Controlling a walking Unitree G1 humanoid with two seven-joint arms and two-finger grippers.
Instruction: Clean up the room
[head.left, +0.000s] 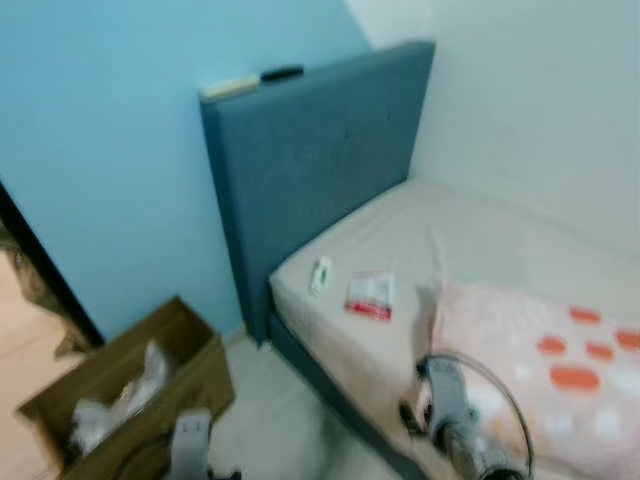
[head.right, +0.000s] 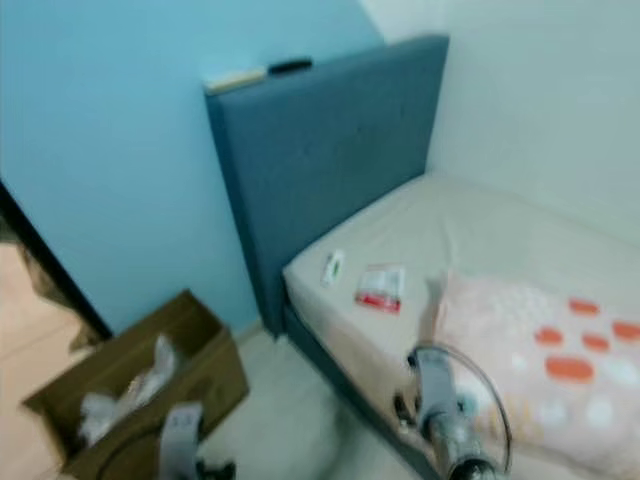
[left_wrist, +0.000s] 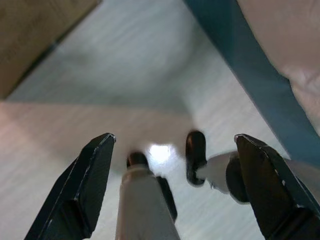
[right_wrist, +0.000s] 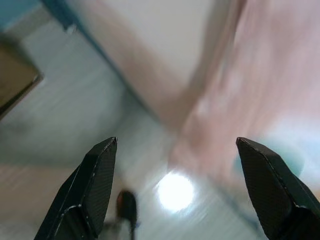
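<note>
A red-and-white packet (head.left: 370, 295) and a small white-and-green item (head.left: 321, 274) lie on the beige mattress (head.left: 450, 230) near the blue headboard (head.left: 310, 160). An open cardboard box (head.left: 195, 385) with crumpled white stuff (head.left: 120, 405) stands on the floor left of the bed. My left arm (head.left: 190, 440) hangs low beside the box; its gripper (left_wrist: 175, 137) is open over bare floor with nothing between the fingers. My right arm (head.left: 450, 410) hangs at the bed's near edge. Its gripper (right_wrist: 176, 142) is open and empty, facing the mattress side and the pink blanket (right_wrist: 260, 75).
A pink blanket with orange spots (head.left: 550, 370) covers the near right of the bed. A cream item (head.left: 230, 88) and a black item (head.left: 282, 73) rest on top of the headboard. A dark door frame (head.left: 45, 265) runs along the blue wall at left. Pale floor lies between box and bed.
</note>
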